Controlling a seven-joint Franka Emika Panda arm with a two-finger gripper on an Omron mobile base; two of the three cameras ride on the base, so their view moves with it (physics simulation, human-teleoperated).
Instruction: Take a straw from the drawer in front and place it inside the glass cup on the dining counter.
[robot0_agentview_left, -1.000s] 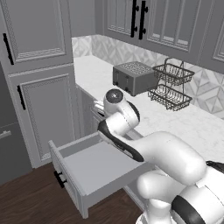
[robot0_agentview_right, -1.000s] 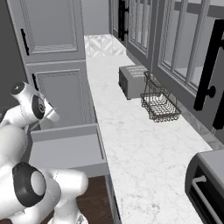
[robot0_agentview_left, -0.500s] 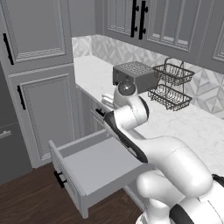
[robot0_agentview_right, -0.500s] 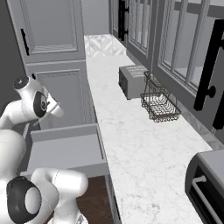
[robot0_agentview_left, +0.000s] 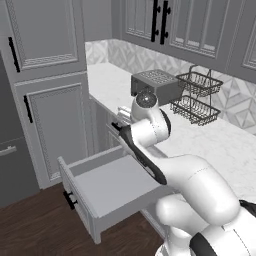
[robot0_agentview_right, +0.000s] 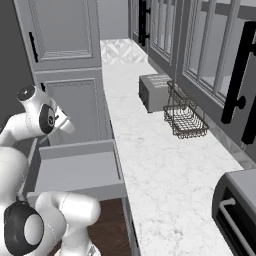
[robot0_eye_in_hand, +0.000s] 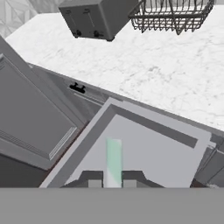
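You are looking at a rendered grey kitchen where a white robot arm is reaching over an open drawer (robot0_agentview_left: 112, 187). In the hand view, the tool (robot0_eye_in_hand: 113, 183) is pinching a pale whitish-green straw (robot0_eye_in_hand: 113, 162), which is standing up between the two dark tips. The jaws are pressed in tight on it, and the straw is hanging above the bare grey floor of the drawer, clear of it.

By my reading, you are in the carrying step: the straw is out of the drawer and is being held above it. The next move is calling for you to turn the base away from this cabinet run toward the dining counter, find the glass cup, and bring the straw upright over its mouth before letting go. Neither cup nor dining counter is in front of you here.

Beyond the drawer, a marble tabletop (robot0_agentview_right: 160, 165) is carrying a dark toaster (robot0_agentview_left: 156, 84) and a black wire rack (robot0_agentview_left: 197, 97) just beside it.

No brand, label or readable writing is showing on anything.
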